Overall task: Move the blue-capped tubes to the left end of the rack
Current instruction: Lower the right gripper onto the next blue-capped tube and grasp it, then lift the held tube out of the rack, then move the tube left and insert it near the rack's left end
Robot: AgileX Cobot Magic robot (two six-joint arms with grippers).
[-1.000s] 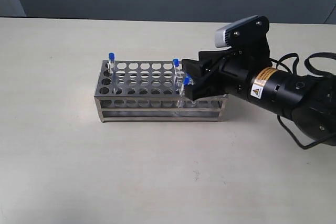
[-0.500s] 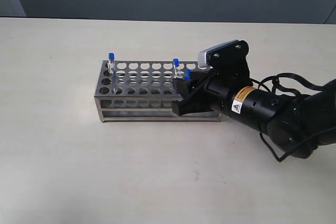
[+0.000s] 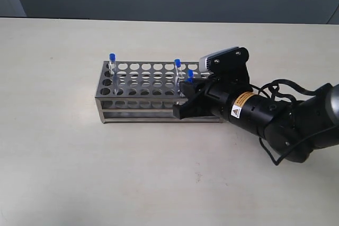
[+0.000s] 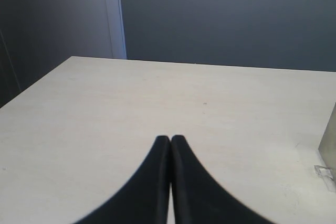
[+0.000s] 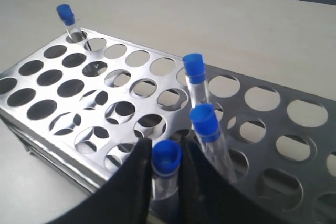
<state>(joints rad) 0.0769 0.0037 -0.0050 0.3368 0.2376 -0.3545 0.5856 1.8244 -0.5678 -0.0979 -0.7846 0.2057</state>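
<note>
Pale table (image 3: 79,157) bears the rack (image 3: 143,86), its right end partly hidden by the right arm. The right gripper (image 5: 167,150) jaws clamp one tube (image 5: 166,162) there. Other tubes (image 5: 195,77) stand beside it, and one stands at the far-left corner. The left gripper (image 4: 170,141) jaws are together.

Four blue-capped tubes (image 5: 166,157), one rack (image 5: 275,121).
One between the jaws of the right gripper (image 5: 164,149), two just beside them, one well apart.
</note>
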